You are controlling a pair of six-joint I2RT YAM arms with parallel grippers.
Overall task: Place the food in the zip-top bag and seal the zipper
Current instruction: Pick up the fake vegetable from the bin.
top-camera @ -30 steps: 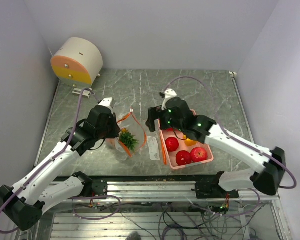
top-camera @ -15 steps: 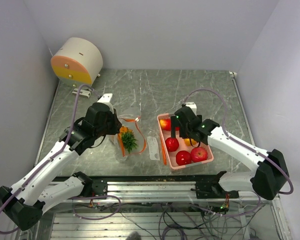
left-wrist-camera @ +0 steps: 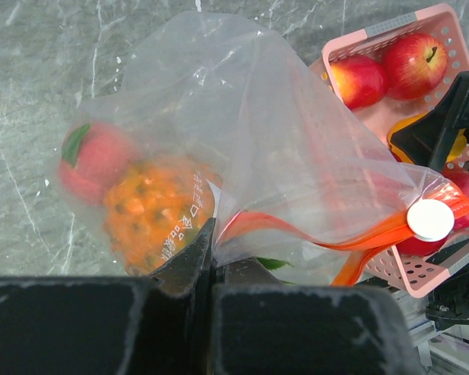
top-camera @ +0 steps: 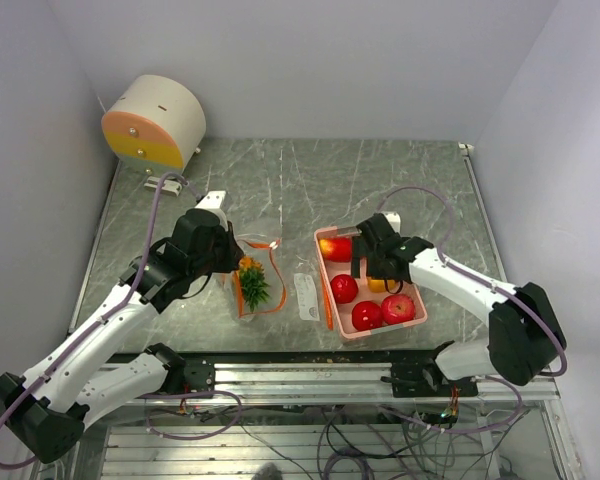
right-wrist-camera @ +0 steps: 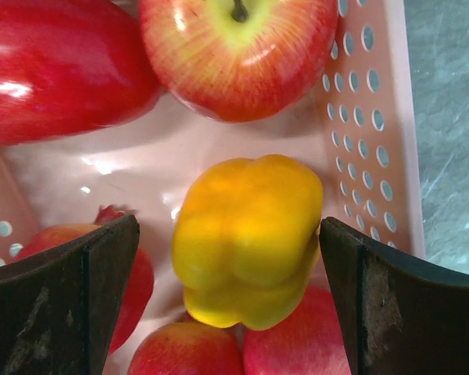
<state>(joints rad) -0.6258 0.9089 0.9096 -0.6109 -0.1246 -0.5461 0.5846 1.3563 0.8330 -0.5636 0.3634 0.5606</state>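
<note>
Left claw (left-wrist-camera: 213, 234) clenched on zip-top bag (left-wrist-camera: 242, 117); bumpy orange fruit (left-wrist-camera: 152, 211), peach (left-wrist-camera: 90, 160) inside. Right claw (right-wrist-camera: 230, 258) released, straddling yellow pepper (right-wrist-camera: 246, 234); apples (left-wrist-camera: 410, 62) in pink basket (right-wrist-camera: 367, 117). Zipper (left-wrist-camera: 297, 226) unsealed.

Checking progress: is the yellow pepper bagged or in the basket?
In the basket: yellow pepper lies on its pink floor, flanked by the open right gripper.

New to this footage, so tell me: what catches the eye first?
The right tool hangs open over a yellow pepper in the pink basket, among red apples. On the left, the left tool pinches a clear bag holding a bumpy orange fruit.
</note>
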